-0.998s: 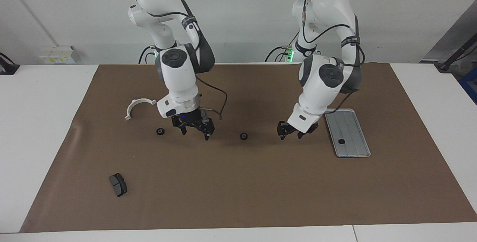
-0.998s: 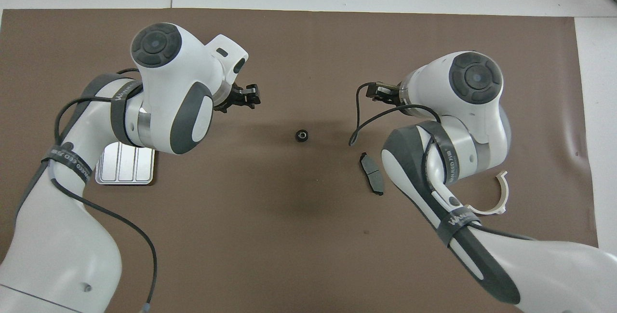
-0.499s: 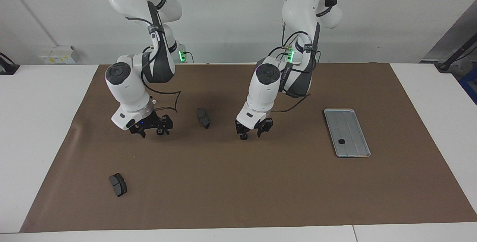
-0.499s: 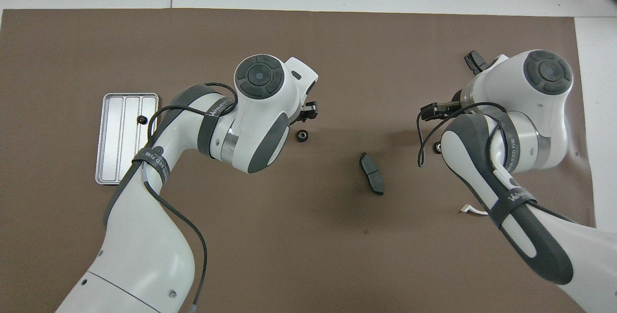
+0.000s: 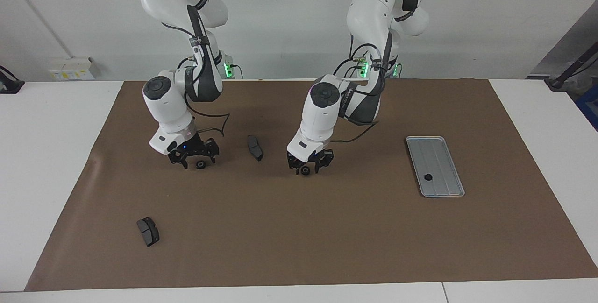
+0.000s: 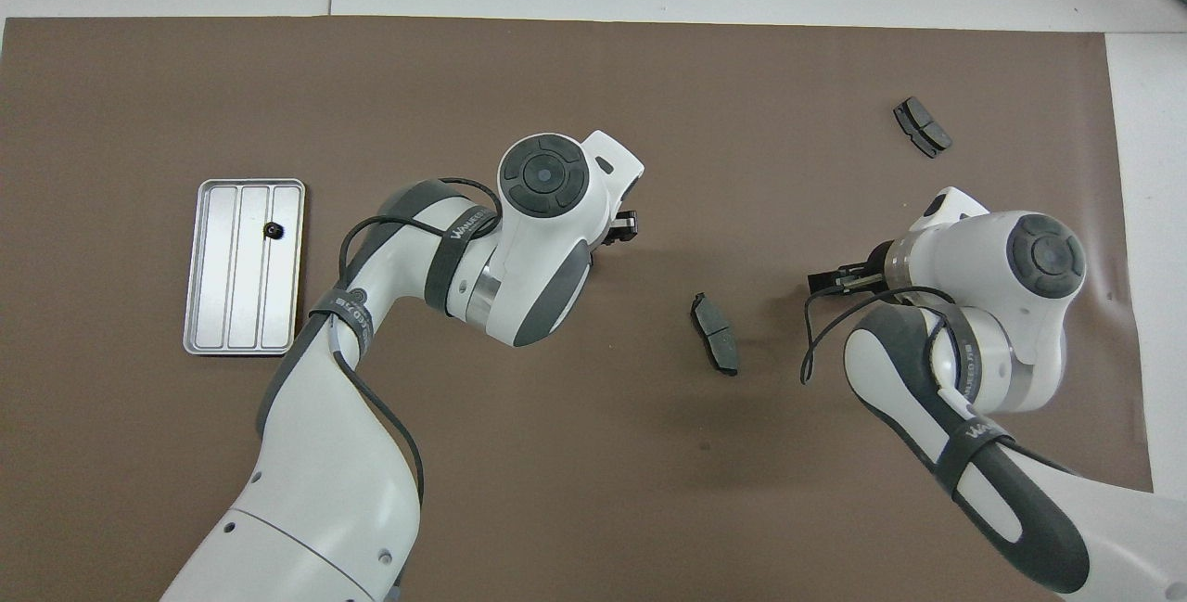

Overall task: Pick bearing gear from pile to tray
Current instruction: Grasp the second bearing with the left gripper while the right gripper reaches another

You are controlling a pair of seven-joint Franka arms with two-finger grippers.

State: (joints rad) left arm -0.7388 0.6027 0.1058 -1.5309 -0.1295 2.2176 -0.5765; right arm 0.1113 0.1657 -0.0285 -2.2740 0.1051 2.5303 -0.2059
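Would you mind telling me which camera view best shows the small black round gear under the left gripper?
The facing view: the small black round gear lies on the brown mat in plain sight, between the fingers of the left gripper. In the overhead view the left arm's wrist covers it, so nothing of that gear shows there.

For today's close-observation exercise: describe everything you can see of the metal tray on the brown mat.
The tray is a flat, silver-grey rectangle, metal by its look, with rounded corners, a low raised rim and lengthwise lines dividing its floor into strips. It lies flat on the brown mat toward the left arm's end of the table. One small black gear rests inside it. No gripper is over it or touching it.
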